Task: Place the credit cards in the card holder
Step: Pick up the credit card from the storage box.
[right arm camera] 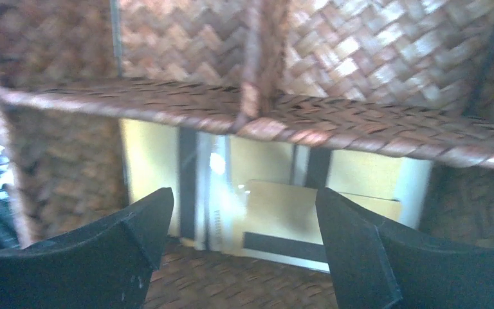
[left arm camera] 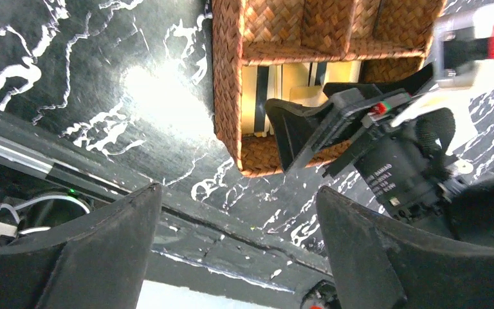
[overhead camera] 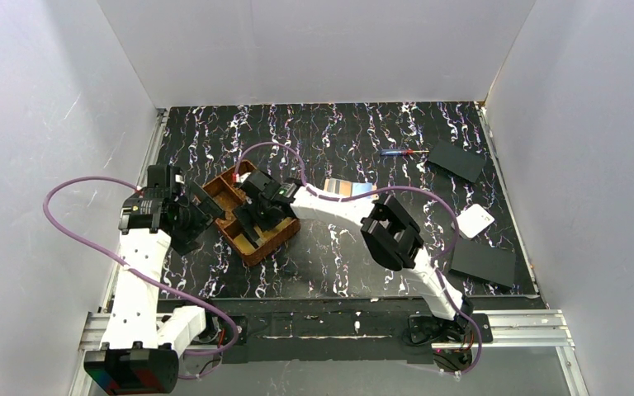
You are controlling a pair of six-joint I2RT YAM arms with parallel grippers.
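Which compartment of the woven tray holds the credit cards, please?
The long compartment under the open right gripper, where the credit cards lie; the two smaller compartments beyond the divider show only bare weave.

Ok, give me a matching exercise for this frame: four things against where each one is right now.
Things:
1. credit cards
2. right tool
3. left tool
4. white box

Places:
A. on the table, between two black plates
B. open, over the table beside the woven tray
C. lying inside the woven tray
D. open, directly above the cards

Pairs: 1-C, 2-D, 3-B, 4-A
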